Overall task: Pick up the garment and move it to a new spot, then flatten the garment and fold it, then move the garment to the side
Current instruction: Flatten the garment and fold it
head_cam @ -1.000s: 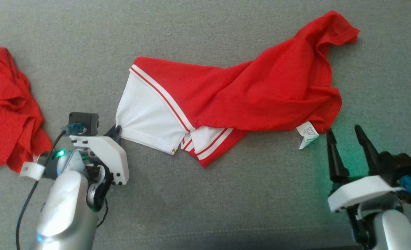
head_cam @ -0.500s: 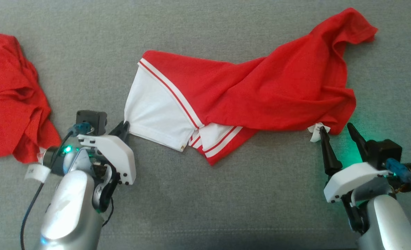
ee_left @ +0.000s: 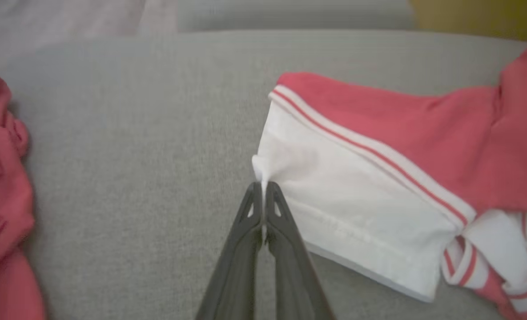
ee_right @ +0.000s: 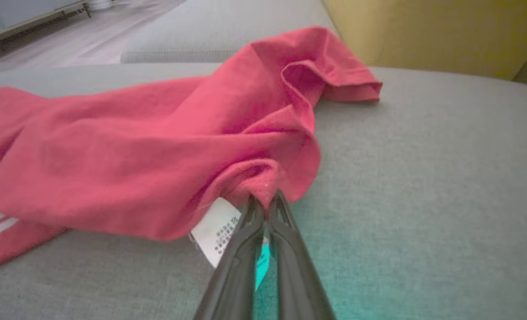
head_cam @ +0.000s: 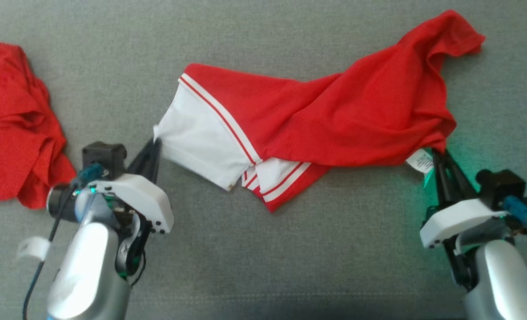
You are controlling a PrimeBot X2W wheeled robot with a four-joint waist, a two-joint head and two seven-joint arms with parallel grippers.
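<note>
**Garment pinched at both ends, lying on grey cushion**

Surface: a grey woven cushion [head_cam: 263, 249] is seen across the whole head view, with a seam line visible near its lower edge. In the right wrist view a pale floor [ee_right: 67, 26] is seen beyond the cushion at upper left, and a yellow upholstered block [ee_right: 423, 31] at upper right.

Left to right on the cushion:
- a crumpled red cloth [head_cam: 14, 124] is laid at the far left edge, well apart from the garment
- left gripper [head_cam: 155, 143]: fingers are pressed together and a corner of the garment's white panel [head_cam: 196, 138] is pinched at the tips. The corner is drawn up into a small peak, as seen in the left wrist view
- garment [head_cam: 334, 115], red with red-and-white striped trim: it is spread across the middle of the cushion, bunched and wrinkled, with one end trailed toward the upper right
- a white label [head_cam: 420, 161] is hung from the garment's lower right edge, just beside the right fingers
- right gripper [head_cam: 438, 154]: fingers are closed on a gathered fold of red fabric at the garment's lower right corner, and green light is cast on the cushion around it
</note>
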